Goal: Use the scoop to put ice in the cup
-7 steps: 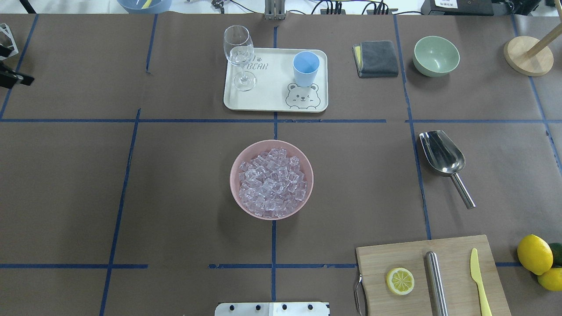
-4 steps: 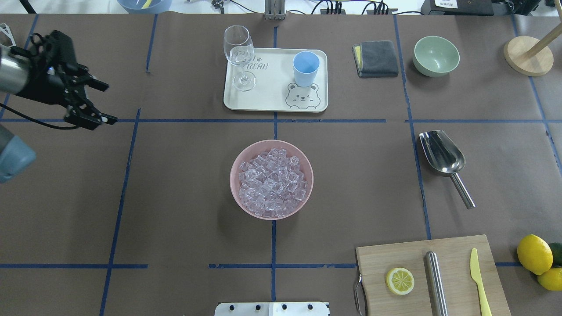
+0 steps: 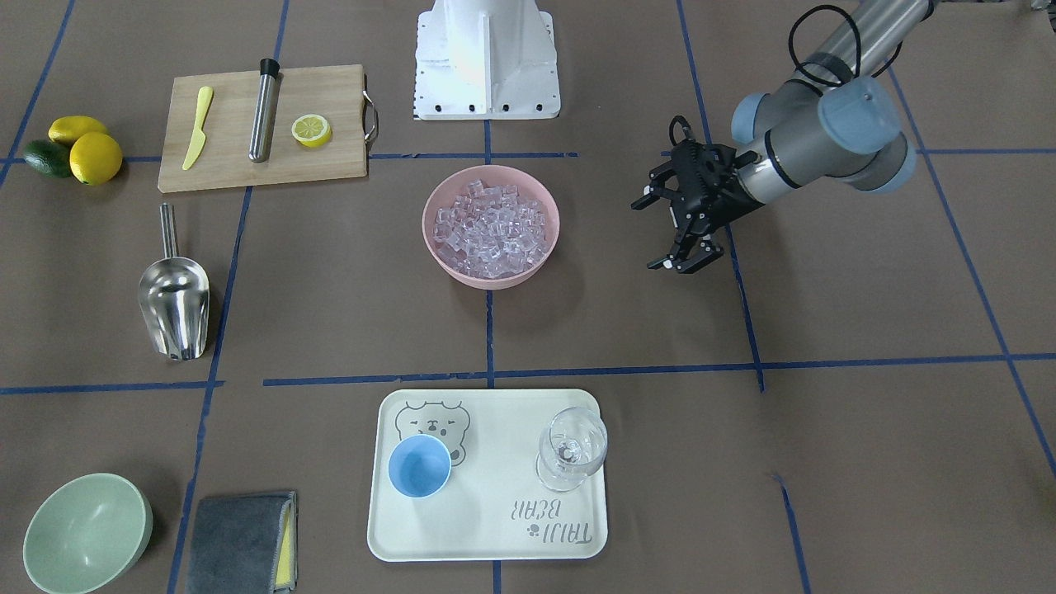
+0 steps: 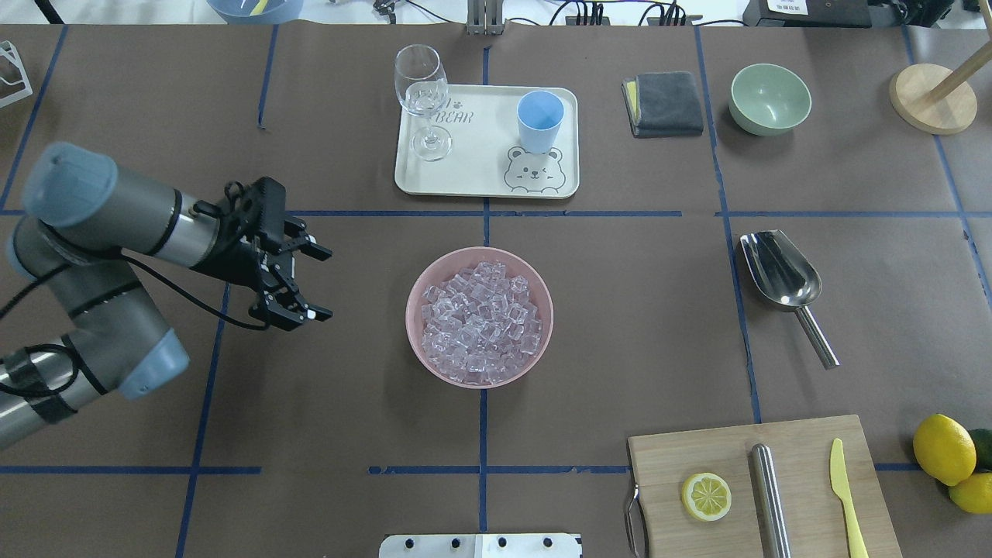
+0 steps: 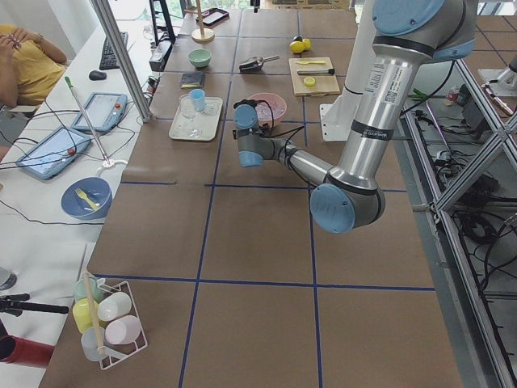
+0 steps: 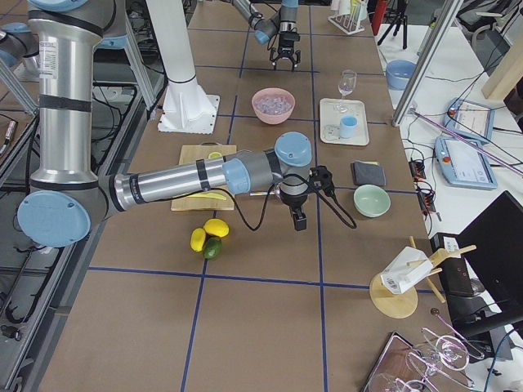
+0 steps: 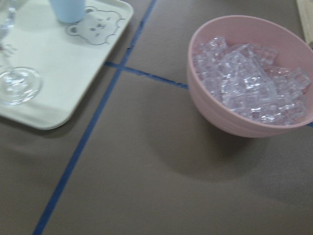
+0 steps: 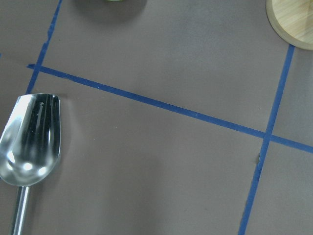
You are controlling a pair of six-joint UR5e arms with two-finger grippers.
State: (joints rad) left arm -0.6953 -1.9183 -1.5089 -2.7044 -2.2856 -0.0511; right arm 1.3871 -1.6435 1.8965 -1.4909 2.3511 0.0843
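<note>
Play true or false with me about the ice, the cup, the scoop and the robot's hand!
1. The ice is in the pink bowl. True.
2. The cup is full of ice. False: it is empty and stands on the tray.
3. The scoop lies on the table and nothing holds it. True.
4. The left gripper is shut on the scoop. False: it is open and empty, beside the bowl, far from the scoop.
5. The glass lies tipped over. False: it stands upright on the tray.
</note>
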